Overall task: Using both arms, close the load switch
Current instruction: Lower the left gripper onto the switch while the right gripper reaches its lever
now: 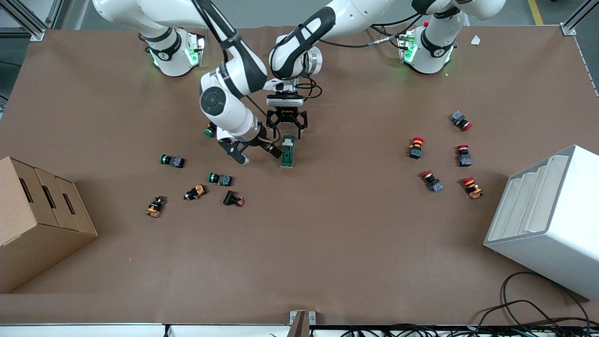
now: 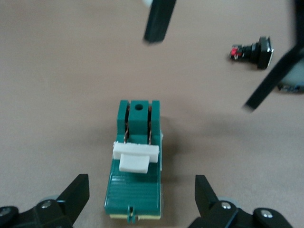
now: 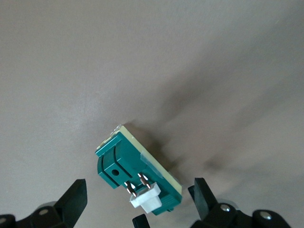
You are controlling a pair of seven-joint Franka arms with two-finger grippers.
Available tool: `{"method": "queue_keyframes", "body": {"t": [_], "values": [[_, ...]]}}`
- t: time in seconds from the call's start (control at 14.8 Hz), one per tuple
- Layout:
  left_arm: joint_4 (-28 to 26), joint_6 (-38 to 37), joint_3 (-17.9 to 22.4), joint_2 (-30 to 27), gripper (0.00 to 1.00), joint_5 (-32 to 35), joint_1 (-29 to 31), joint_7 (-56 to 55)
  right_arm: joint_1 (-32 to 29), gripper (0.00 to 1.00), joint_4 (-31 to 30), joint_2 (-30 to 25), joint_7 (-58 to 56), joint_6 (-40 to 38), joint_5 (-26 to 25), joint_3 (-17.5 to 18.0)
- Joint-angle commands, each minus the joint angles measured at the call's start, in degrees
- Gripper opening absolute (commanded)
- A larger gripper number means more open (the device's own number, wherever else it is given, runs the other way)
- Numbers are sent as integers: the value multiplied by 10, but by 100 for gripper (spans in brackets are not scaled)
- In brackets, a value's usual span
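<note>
No readable text, labels, brand marks or numbers anywhere in the three views. The load switch (image 1: 288,150) carried no legible marking on its green body or white lever (both wrist views checked). The cardboard box (image 1: 37,220) and white bin (image 1: 547,220) were blank. Round marks on the arm bases (image 1: 164,55) were too small to read.

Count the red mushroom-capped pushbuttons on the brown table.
5, all toward the left arm's end: red mushroom-capped pushbuttons. Others may hide under the arms.
</note>
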Motion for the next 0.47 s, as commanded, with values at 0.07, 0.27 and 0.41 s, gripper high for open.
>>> {"method": "queue_keyframes", "body": {"t": [0.07,0.27,0.41], "values": [[2,-51,2,25,98,50,-17,-55,43,100,-3,30,35,44,16,-6],[3,-75,4,36,98,58,-29,-55,59,100,-3,33,63,45,22,-6],[2,-84,4,39,98,81,-28,-69,68,100,-1,33,82,45,31,-6]]}}
